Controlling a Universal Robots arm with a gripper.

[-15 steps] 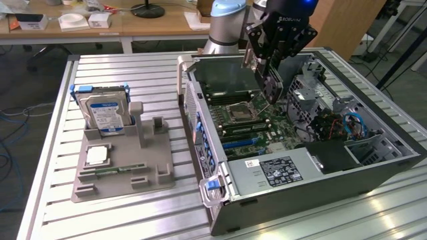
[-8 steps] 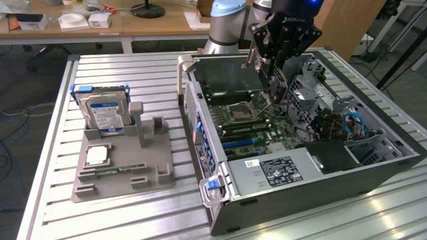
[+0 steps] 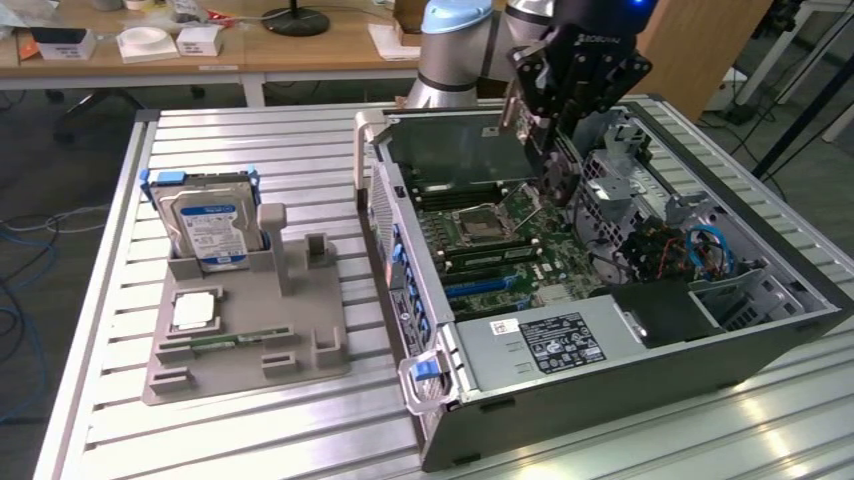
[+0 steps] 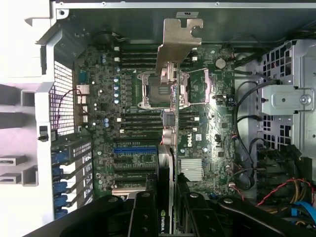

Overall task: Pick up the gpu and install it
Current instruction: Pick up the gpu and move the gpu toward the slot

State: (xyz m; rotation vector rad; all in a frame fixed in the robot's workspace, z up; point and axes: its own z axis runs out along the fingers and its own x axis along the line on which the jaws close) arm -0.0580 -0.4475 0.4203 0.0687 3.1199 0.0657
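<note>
My gripper (image 3: pixel 550 165) hangs over the open computer case (image 3: pixel 400 230), shut on the gpu (image 3: pixel 545 188). In the wrist view the gpu (image 4: pixel 170 148) appears edge-on between the black fingers (image 4: pixel 143 212). Its silver end bracket (image 4: pixel 178 44) points away from the gripper (image 4: pixel 168 210), and a green NVIDIA mark sits close to the jaws. The card hovers above the motherboard (image 4: pixel 207 143), over the processor socket (image 4: pixel 150 89) and apart from the board. A blue expansion slot (image 4: pixel 136 149) lies beside the card's line.
A grey fixture (image 3: pixel 307 350) on the slatted table at the exterior view's left holds a hard drive (image 3: pixel 207 225), a processor chip (image 3: pixel 196 310) and a RAM stick (image 3: pixel 220 340). Inside the case, a drive cage (image 4: pixel 289 98) and loose cables (image 3: pixel 701 250) crowd one side.
</note>
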